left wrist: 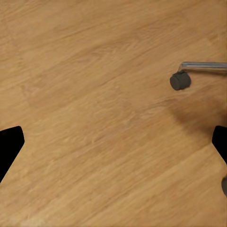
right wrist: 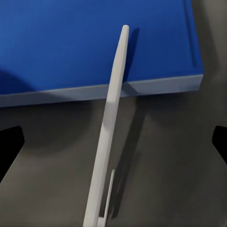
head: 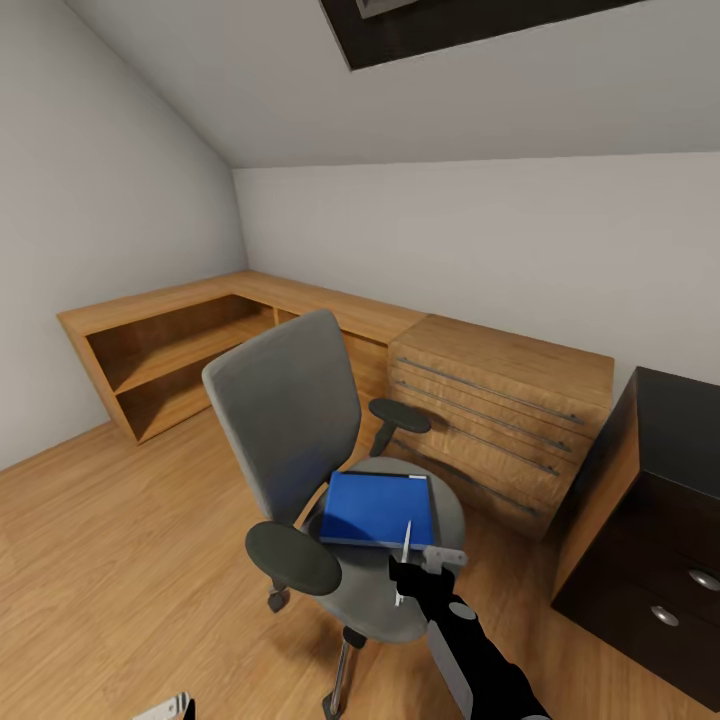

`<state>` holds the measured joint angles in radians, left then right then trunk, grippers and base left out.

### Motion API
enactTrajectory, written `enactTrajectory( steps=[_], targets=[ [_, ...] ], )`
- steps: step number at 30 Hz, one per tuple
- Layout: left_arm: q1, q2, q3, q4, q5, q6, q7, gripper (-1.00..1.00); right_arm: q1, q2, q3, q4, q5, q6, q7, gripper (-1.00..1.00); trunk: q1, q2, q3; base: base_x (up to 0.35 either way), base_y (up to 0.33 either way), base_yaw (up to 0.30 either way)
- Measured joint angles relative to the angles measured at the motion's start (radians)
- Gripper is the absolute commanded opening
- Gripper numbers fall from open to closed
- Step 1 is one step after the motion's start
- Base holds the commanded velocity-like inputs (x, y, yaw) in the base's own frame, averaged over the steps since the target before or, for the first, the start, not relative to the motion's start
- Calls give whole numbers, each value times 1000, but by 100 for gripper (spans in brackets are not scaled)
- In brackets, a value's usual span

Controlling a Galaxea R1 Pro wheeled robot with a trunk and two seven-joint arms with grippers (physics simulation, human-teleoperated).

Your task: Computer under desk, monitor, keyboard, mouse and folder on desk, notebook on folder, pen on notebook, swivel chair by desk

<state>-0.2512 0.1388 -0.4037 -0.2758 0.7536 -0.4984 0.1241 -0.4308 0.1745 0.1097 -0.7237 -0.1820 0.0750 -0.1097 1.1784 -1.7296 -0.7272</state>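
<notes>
1 pen (head: 404,561) between open right fingers (head: 398,572), leaning on 1 folder (head: 378,508), 1 swivel chair (head: 285,410).

Right arm (head: 480,650) — glossy black segmented shell, rounded grey joint cap, pale grey panel along the forearm. Right gripper (head: 415,580) — black body, light grey bracket beside it; fingertips (right wrist: 9,146) black, blunt-cornered.
</notes>
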Motion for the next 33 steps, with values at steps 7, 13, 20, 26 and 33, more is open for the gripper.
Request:
enactTrajectory(
  steps=[7, 13, 20, 26, 33],
  targets=[
    [0, -4, 1, 3, 1, -1, -1, 100, 0, 0, 0, 0, 0, 0, 0, 100, 0, 0, 0, 0, 18, 0],
    [0, -11, 1, 4, 2, 0, 2, 100, 0, 0, -1, 0, 1, 0, 0, 100, 0, 0, 0, 0, 64, 0],
    [0, -15, 1, 5, 2, 1, 5, 100, 0, 0, -2, 0, 2, 0, 0, 100, 0, 0, 0, 0, 10, 0],
    [0, -17, 1, 20, 1, 0, 0, 100, 0, 0, -2, 0, 2, 0, 0, 100, 0, 0, 0, 50, 1, 0],
    [0, -22, 1, 32, 0, 0, -1, 100, 0, 0, -2, 0, 2, 0, 0, 100, 0, 0, 0, 40, 0, 0]
  ],
)
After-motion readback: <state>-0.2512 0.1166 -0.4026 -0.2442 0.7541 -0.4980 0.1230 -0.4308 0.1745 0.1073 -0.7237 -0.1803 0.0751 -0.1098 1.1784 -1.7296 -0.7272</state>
